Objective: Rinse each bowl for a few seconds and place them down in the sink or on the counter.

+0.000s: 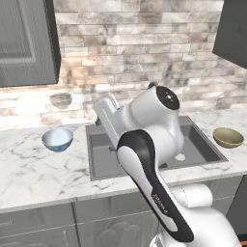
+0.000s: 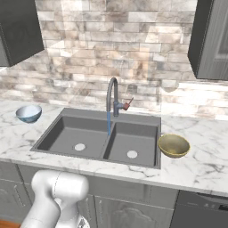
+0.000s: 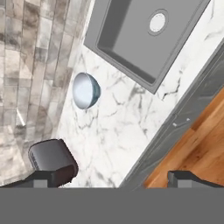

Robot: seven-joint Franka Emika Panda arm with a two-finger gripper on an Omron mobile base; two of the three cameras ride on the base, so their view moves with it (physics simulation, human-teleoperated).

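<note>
Gripper (image 3: 118,179): jaws spread wide, nothing between them, hanging over the counter's front edge left of the sink.
Blue bowl (image 1: 57,139): upright on the counter (image 1: 38,169), left of the sink, well apart from the gripper.
Tan bowl (image 2: 173,145): upright on the counter, just beside the sink's right rim.
Sink (image 2: 67,129): both basins bare; a thin blue stream runs from the faucet (image 2: 112,95) down at the divider.
</note>
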